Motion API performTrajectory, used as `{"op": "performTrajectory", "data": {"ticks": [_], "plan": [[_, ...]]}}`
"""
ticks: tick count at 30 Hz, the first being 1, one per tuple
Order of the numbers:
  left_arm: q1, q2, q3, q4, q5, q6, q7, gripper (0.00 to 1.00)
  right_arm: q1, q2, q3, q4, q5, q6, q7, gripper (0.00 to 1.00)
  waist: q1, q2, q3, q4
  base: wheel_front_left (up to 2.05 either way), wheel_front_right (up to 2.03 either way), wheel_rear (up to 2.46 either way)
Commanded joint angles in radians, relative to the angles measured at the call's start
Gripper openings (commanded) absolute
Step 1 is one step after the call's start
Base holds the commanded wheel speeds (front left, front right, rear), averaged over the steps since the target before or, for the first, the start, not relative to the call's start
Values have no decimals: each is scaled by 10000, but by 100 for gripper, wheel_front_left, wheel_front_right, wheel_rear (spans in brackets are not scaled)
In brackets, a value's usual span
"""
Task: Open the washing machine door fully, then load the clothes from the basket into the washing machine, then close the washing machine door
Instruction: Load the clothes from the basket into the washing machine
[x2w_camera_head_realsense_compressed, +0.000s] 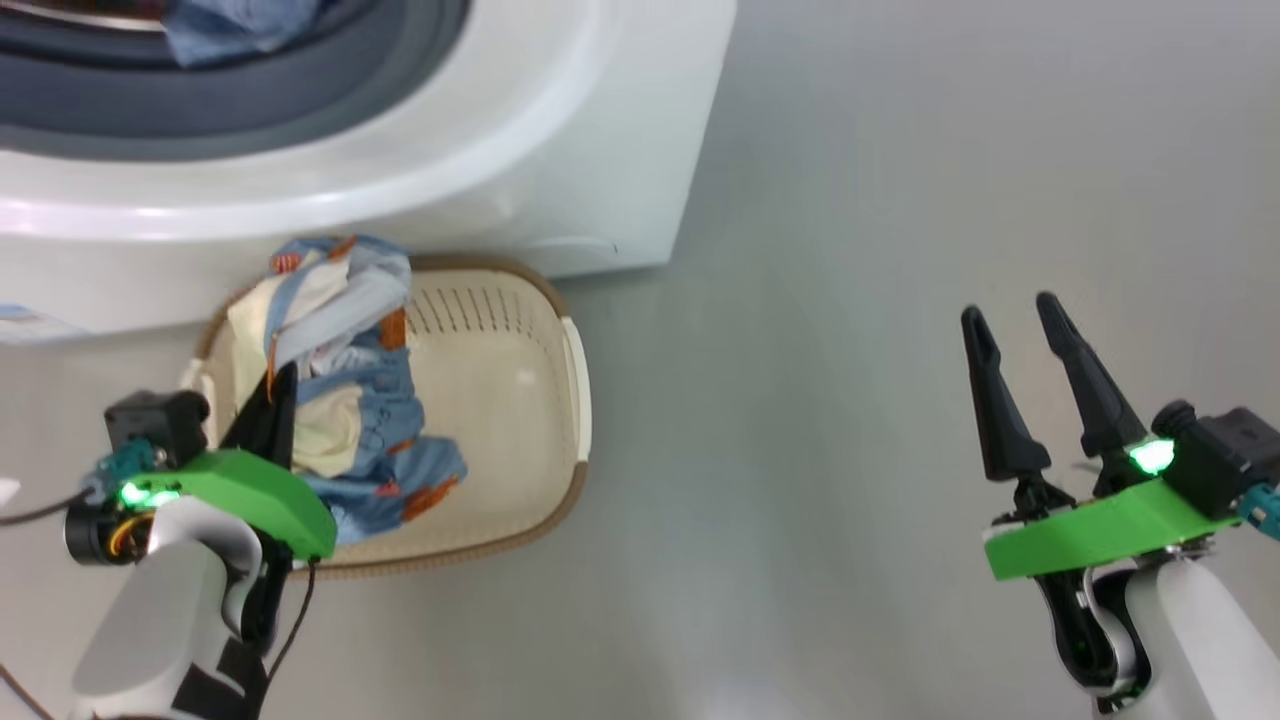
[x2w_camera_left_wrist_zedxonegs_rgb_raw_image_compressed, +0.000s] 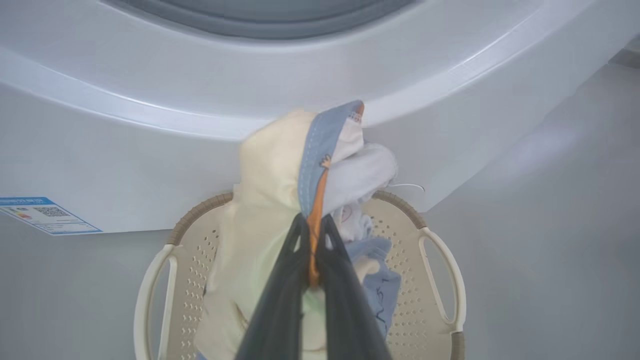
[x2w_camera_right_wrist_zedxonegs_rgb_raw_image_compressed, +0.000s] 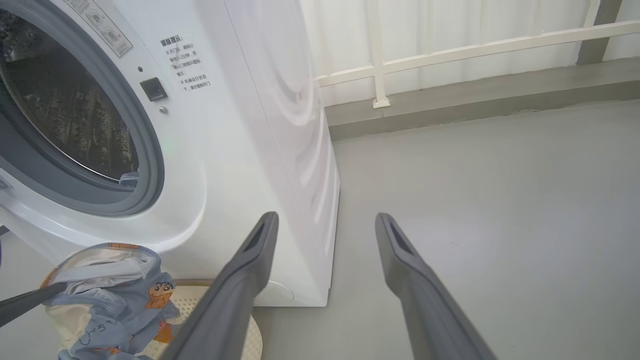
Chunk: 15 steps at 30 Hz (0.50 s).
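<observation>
the left hand (x2w_camera_left_wrist_zedxonegs_rgb_raw_image_compressed: 312, 222) has its two fingers pressed together on a fold of the clothes (x2w_camera_left_wrist_zedxonegs_rgb_raw_image_compressed: 270, 175), pinching an orange-trimmed edge right over the basket (x2w_camera_head_realsense_compressed: 575, 400). the grip sits high on the bundle, i judge so the fabric hangs below the fingers and comes free of the basket walls in one lift. the blue and cream cloth stands in a peak above the basket's far rim, while its lower part lies bunched in the basket's left half, leaving the right half bare. the right hand (x2w_camera_head_realsense_compressed: 1010, 310) holds its two fingers apart with nothing between them, well to the right of the basket over the grey floor (x2w_camera_head_realsense_compressed: 900, 200), probably parked there to keep out of the carrying arm's way. just behind the basket, nearly touching its far rim, stands the washing machine (x2w_camera_head_realsense_compressed: 500, 150), so the carry up to the drum is short. its round opening is uncovered, and a blue garment (x2w_camera_head_realsense_compressed: 230, 30) lies inside on the grey gasket (x2w_camera_head_realsense_compressed: 250, 110), so loading looks partly done. by count: two hands, one basket with two side handles, one machine, one blue label (x2w_camera_left_wrist_zedxonegs_rgb_raw_image_compressed: 45, 215) on its front, one garment in the drum, and one bundle at the basket whose separate pieces i cannot tell.
</observation>
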Motion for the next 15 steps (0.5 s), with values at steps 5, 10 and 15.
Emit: {"op": "performTrajectory", "data": {"ticks": [5,10,15], "plan": [[847,283,752,-1005,480,17,-107,0,624,-219,81,-116,91,56,-78,100,-1,0,-1473,393,0,0,0],[1675,248,1199,-1837,863,11,-108,0,1055,-263,82,-57,125,56,-78,100,-1,0,-2133,422,0,0,0],[2650,153,1735,-2762,1145,19,-108,0,1520,-293,45,9,166,56,-78,100,-1,0,-2730,473,0,0,0]]}}
